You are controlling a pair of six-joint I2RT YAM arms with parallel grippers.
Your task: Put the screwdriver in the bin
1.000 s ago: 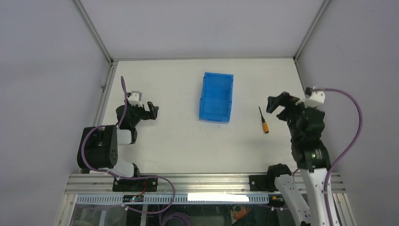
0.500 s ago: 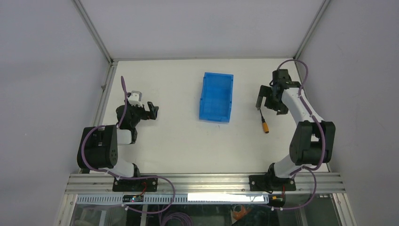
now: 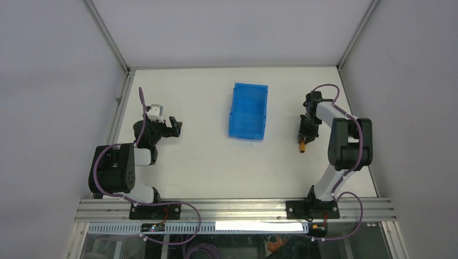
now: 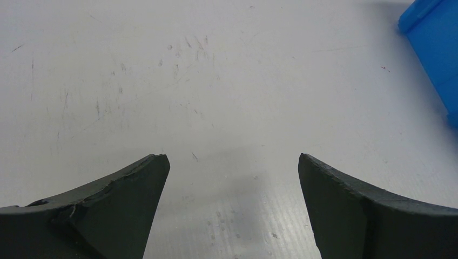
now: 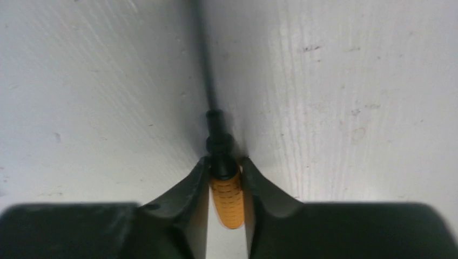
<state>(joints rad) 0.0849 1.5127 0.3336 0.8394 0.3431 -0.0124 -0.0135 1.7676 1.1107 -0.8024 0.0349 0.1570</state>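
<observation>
right gripper (image 5: 225,163): jaws are pinching the orange handle of the screwdriver (image 5: 227,198), which is lying on the white table (image 3: 194,162), apart from the blue bin (image 3: 234,115) on its left. left gripper (image 4: 232,162): jaws are standing spread wide, gripping nothing, over the table.

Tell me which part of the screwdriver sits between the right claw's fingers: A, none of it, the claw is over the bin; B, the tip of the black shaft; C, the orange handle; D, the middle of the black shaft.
C: in the right wrist view the right claw has a finger against each side of the screwdriver at its orange handle, with the black shaft sticking out ahead.
</observation>
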